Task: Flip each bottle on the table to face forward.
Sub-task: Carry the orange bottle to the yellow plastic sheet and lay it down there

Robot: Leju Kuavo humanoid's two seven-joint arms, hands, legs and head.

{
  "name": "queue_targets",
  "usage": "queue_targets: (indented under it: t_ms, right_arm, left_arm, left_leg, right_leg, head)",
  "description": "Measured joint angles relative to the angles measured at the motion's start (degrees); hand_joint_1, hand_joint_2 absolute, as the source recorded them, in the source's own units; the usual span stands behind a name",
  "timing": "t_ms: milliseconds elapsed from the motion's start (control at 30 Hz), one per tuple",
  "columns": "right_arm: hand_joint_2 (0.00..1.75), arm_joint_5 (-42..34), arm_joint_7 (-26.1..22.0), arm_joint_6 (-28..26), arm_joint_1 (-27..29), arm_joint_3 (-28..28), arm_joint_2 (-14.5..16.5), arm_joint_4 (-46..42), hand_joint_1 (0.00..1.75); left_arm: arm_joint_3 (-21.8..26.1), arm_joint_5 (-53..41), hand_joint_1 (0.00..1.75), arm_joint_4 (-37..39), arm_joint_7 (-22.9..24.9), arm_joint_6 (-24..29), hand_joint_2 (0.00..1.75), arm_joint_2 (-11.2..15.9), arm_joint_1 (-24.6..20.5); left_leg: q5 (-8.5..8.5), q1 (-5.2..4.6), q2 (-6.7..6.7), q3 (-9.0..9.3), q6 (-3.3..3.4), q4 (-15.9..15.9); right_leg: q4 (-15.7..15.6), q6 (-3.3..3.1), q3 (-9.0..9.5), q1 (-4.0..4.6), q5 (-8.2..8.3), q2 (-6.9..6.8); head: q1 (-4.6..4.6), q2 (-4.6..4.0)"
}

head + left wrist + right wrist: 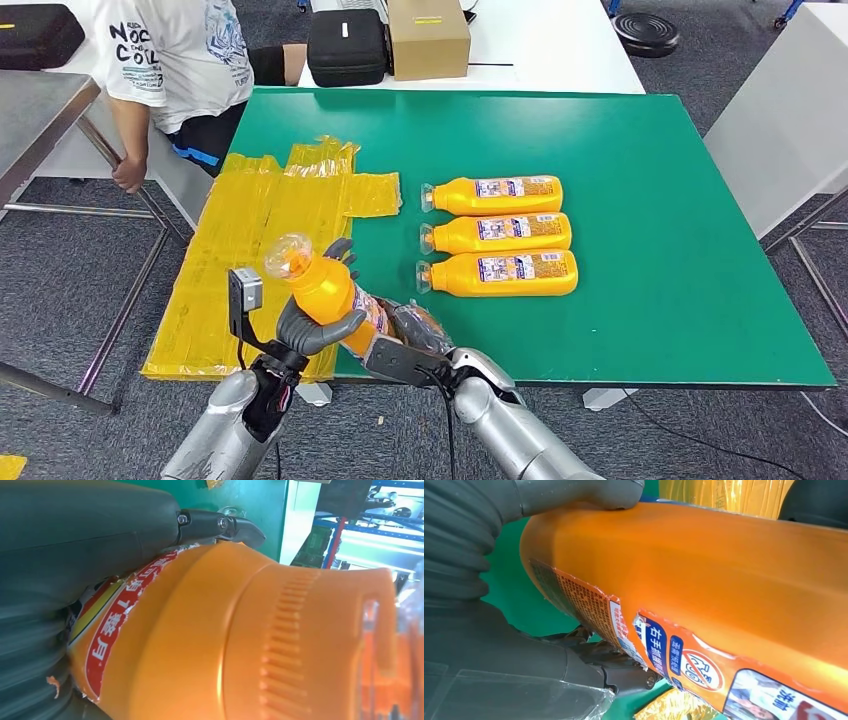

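Over the near edge of the green counter (640,300), both sets of fingers are clamped on one orange bottle (325,290), left hand (312,325) at its neck and right hand (415,335) at its base, with three bottles (500,235) lying beyond them, yellow sheeting (270,250) alongside, grey carpet (60,290) below.

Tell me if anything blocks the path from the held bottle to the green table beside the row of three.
Nothing visible does. The held bottle is gripped by the left hand and right hand at the near edge; the green table in front of the three lying bottles is bare.
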Motion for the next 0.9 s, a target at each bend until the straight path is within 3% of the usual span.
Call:
queue_targets:
  t_ms: [33, 67, 500, 567, 633, 700, 900]
  right_arm:
    - [1.75, 0.0, 0.0, 0.0, 0.0, 0.0, 0.0, 0.1, 1.75]
    - [1.75, 0.0, 0.1, -0.1, 0.0, 0.0, 0.0, 0.2, 1.75]
    - [1.75, -0.5, -0.4, -1.4, 0.0, 0.1, -0.1, 0.3, 1.71]
    - [1.75, -0.5, -0.4, -1.4, 0.1, 0.2, 0.0, 0.3, 0.83]
    - [0.87, -0.5, -0.4, -1.6, 0.1, 0.2, 0.0, 0.3, 0.00]
    - [0.00, -0.2, -0.3, -2.5, 0.1, 0.2, 0.2, 0.3, 0.00]
    - [0.00, 1.2, -0.8, -7.6, 0.9, 0.2, 0.6, -0.4, 0.00]
  left_arm:
    - [0.0, 0.0, 1.70, 0.0, 0.0, 0.0, 1.75, 0.0, 0.0]
    - [-0.1, 0.0, 1.75, 0.0, -0.1, 0.0, 1.75, 0.0, 0.0]
    - [-1.4, -0.3, 1.75, -0.9, -2.4, -0.7, 1.75, 0.5, 0.3]
    - [-1.6, -0.6, 1.75, -1.0, -2.7, -1.0, 1.75, 0.7, 0.3]
    - [-1.8, -0.8, 1.75, -1.1, -2.8, -1.3, 1.75, 0.8, 0.3]
    - [-2.2, -1.0, 1.75, -1.4, -2.9, -1.6, 1.75, 0.8, 0.3]
    - [-3.1, -1.3, 1.75, -2.4, -3.0, -1.3, 1.75, 0.8, 0.3]
  left_leg:
    - [0.00, 0.00, 0.00, 0.00, 0.00, 0.0]
    - [0.00, 0.00, 0.00, 0.00, 0.00, 0.0]
    - [0.00, 0.00, 0.01, 0.01, 0.00, 0.0]
    - [0.00, 0.00, 0.01, 0.01, 0.00, 0.0]
    - [0.00, 0.00, 0.01, 0.01, 0.00, 0.0]
    - [0.00, 0.00, 0.00, 0.01, 0.00, 0.0]
    - [0.00, 0.00, 0.00, 0.00, 0.00, 0.0]
  right_leg:
    - [0.0, 0.00, 0.00, 0.00, 0.00, 0.00]
    - [0.0, 0.00, 0.00, 0.00, 0.00, 0.00]
    - [0.0, 0.00, 0.00, 0.00, 0.00, 0.00]
    - [0.0, 0.00, 0.00, 0.00, 0.00, 0.00]
    - [0.0, 0.00, 0.00, 0.00, 0.00, 0.00]
    - [0.0, 0.00, 0.00, 0.00, 0.00, 0.00]
    - [0.0, 0.00, 0.01, -0.01, 0.00, 0.00]
  head:
    - [0.00, 0.00]
    - [0.00, 0.00]
    - [0.01, 0.00]
    - [0.01, 0.00]
    - [0.00, 0.00]
    - [0.01, 0.00]
    - [0.02, 0.00]
